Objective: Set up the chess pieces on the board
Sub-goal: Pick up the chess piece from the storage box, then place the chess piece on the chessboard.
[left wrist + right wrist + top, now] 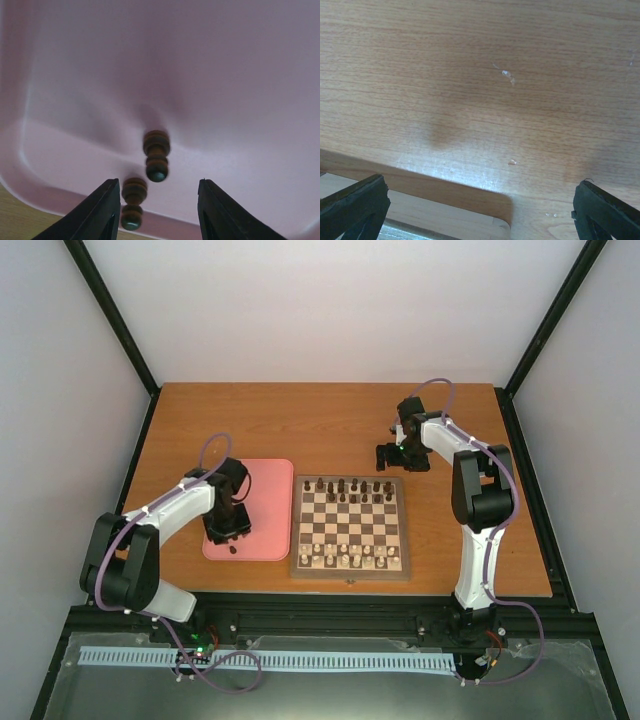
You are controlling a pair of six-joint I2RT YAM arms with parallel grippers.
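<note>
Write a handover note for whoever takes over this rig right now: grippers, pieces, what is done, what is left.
Left gripper: open, empty, low over the pink tray.
Right gripper: open, empty, over bare table beyond the chessboard.
Done: dark chess pieces stand on the chessboard's far rows, pale pieces on its near rows.
Left: two dark pieces lie on their sides in the tray, one ahead of the fingers, one by a fingertip. Stand them on the far rows; the gaps are too small to tell.
</note>
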